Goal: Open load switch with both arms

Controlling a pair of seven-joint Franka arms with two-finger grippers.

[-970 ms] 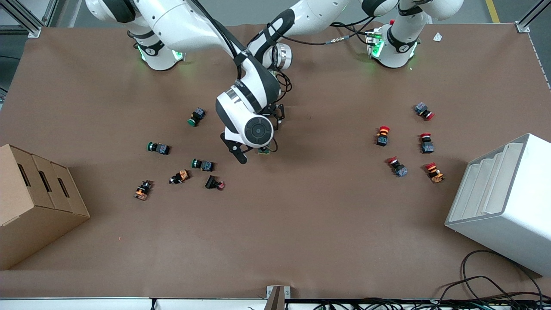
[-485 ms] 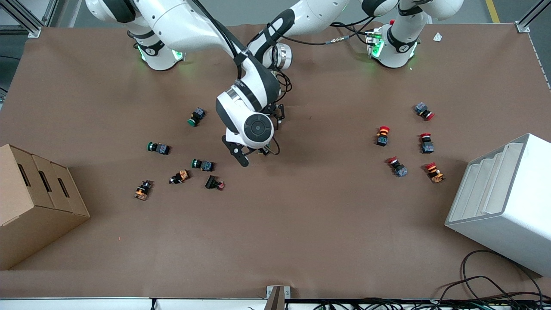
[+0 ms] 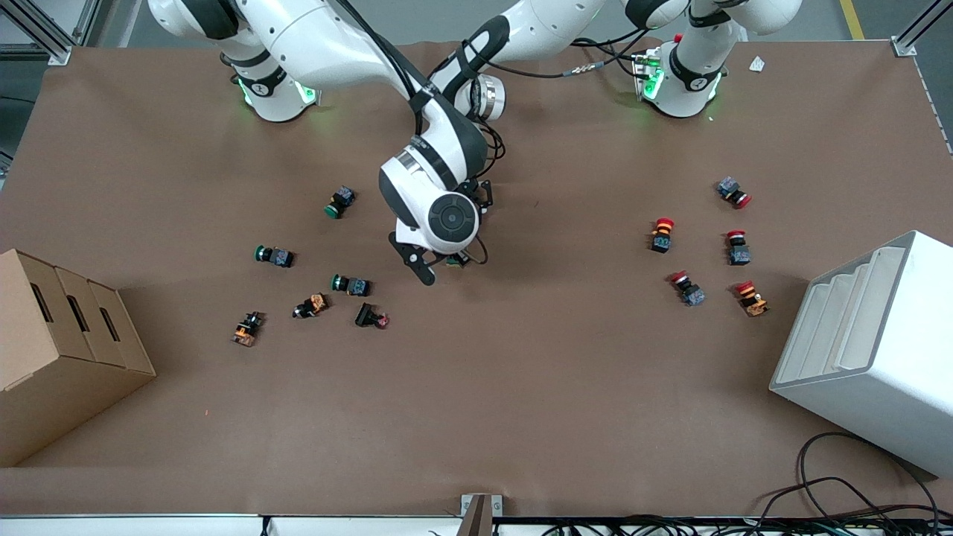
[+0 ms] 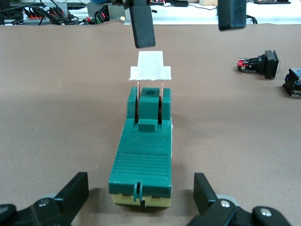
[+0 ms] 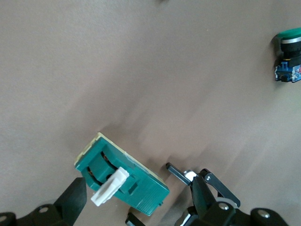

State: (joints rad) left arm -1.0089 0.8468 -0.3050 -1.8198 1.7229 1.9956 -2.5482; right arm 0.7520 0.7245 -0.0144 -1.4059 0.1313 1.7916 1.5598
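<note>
From the front, hardly possible to see the load switch: only a green sliver at mid-table, tucked under the right arm's round wrist, toward the left arm's end from a loose group of green-capped push buttons. Also there, and in neither wrist view: red-capped buttons, a cardboard box and a white rack at the table's two ends.

From the left wrist, shown whole: flat on the brown table, white lever standing up at the end away from that camera. Left gripper spread wide, one finger on each side of the switch's near end, a clear gap on both sides, touching nothing. Higher up, two black fingers of the other arm, one just above the lever tab, no contact visible.

From the right wrist, seen from above instead: switch lying slantwise, lever jutting toward that camera. Right gripper over it, fingers apart, gripping nothing. Beside the switch, the tips of the left gripper; near the frame's edge, a single green button.
</note>
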